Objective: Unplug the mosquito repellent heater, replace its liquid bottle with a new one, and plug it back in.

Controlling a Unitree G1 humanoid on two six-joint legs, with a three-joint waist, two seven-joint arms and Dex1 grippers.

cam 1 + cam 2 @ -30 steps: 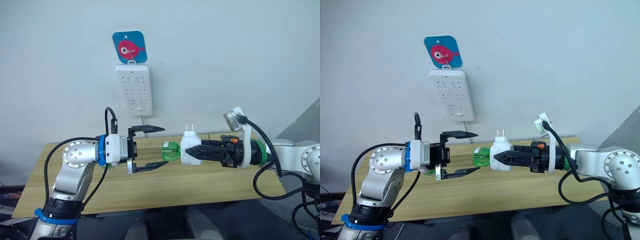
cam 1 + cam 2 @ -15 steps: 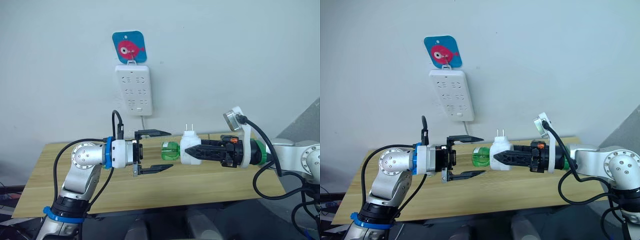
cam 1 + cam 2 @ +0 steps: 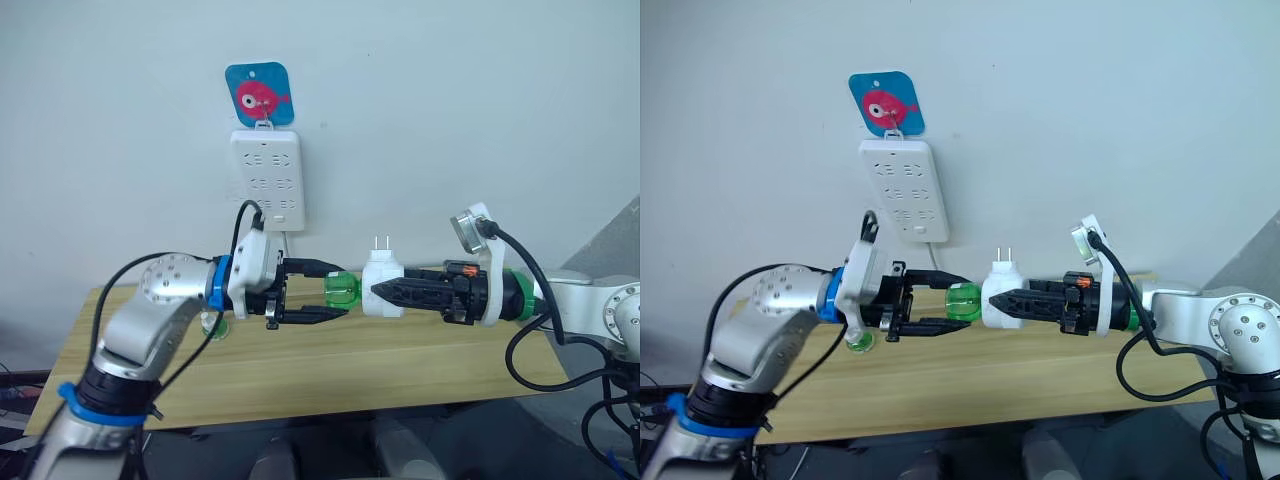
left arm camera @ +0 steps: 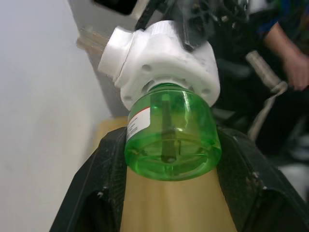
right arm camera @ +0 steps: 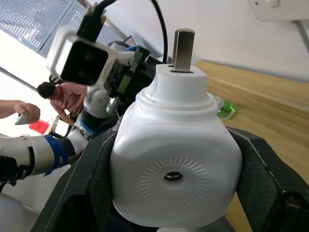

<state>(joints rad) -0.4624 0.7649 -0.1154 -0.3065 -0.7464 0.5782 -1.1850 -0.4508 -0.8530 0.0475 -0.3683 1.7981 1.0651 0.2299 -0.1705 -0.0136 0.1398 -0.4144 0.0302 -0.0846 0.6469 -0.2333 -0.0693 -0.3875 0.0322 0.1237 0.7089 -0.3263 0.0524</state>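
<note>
Right gripper (image 3: 385,292) is clamping the white mosquito repellent heater (image 3: 380,291) mid-frame, held in the air above the wooden table (image 3: 400,365), prongs pointing up, well below and right of the wall power strip (image 3: 267,180).

The green liquid bottle (image 3: 341,289) is sticking out of the heater sideways toward frame left, so its long axis is running horizontal, roughly in line w/ both forearms. Left gripper (image 3: 335,291) is sitting right at that bottle: 1 black finger above, 1 below, bracketing the green body. In the left wrist view the 2 fingers (image 4: 108,179) are flanking the bottle (image 4: 171,137) w/ its flat end facing the cam; looks like touching or nearly so, but can't tell if the grip is firm yet.

Left arm is the nearer one to the bottle; judging by this, next move is prob. closing fully and twisting/pulling along that horizontal axis toward frame left, away from the heater.

A 2nd green item (image 3: 212,323) is lying on the table, under the left forearm.
</note>
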